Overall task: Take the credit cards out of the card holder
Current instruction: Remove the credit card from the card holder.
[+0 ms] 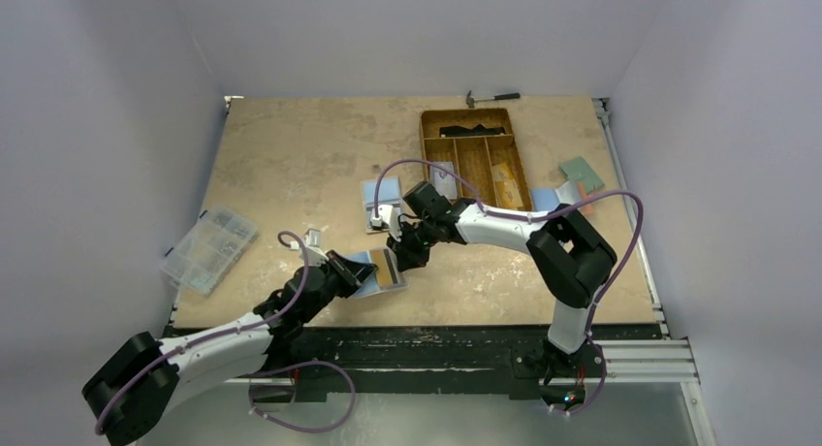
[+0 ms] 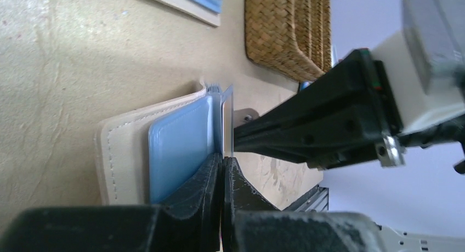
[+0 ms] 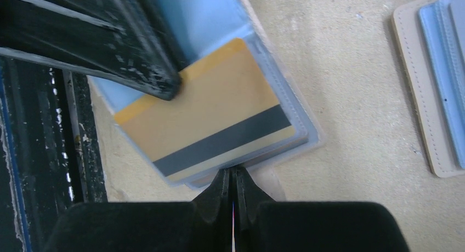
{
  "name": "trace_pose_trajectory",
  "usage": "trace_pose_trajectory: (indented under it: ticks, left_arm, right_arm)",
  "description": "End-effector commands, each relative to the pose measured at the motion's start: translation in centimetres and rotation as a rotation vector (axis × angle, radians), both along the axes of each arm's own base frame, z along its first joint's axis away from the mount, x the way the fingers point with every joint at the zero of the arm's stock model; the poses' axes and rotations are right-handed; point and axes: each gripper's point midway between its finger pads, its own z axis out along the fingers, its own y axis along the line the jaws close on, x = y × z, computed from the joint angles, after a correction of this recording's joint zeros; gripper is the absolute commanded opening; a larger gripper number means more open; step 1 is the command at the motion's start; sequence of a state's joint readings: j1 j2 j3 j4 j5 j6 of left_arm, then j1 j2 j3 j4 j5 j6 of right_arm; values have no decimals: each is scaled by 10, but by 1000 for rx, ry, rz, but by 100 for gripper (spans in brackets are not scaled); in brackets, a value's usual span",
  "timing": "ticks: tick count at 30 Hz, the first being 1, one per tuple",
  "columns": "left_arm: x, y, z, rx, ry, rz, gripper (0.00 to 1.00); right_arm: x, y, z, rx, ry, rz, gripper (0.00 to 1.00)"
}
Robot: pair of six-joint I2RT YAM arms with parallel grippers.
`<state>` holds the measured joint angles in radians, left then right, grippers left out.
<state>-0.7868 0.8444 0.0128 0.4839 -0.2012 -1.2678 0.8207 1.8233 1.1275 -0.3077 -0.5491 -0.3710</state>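
Left gripper [image 2: 222, 160] pinches the glossy blue leaf of the tan stitched card holder [image 2: 118, 153]; right gripper [image 3: 232, 174] pinches its clear sleeve edge (orange striped credit card [image 3: 208, 120] inside), bare table [image 3: 351, 126] beside.

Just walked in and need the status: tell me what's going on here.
Both arms are working on the tan card holder, which lies open near the front edge of the table. The left end effector is shut on one of its leaves. The right end effector is shut at the edge of the clear sleeve, beside a gold card with a black stripe, not yet out.
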Motion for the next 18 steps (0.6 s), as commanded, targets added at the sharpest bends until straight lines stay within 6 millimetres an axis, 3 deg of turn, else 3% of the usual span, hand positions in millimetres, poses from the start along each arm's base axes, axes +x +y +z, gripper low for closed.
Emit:
trace_pose_trajectory:
  ticks: [1, 14, 18]
  left_arm:
    - [-22, 16, -36, 109, 0, -68, 0]
    - [-27, 16, -46, 222, 43, -120, 0]
    - [-29, 14, -46, 259, 25, -164, 0]
  right_arm:
    - [5, -4, 0, -18, -4, -28, 5]
    - [7, -6, 1, -15, 0, -25, 7]
    - [-3, -3, 10, 23, 25, 41, 15]
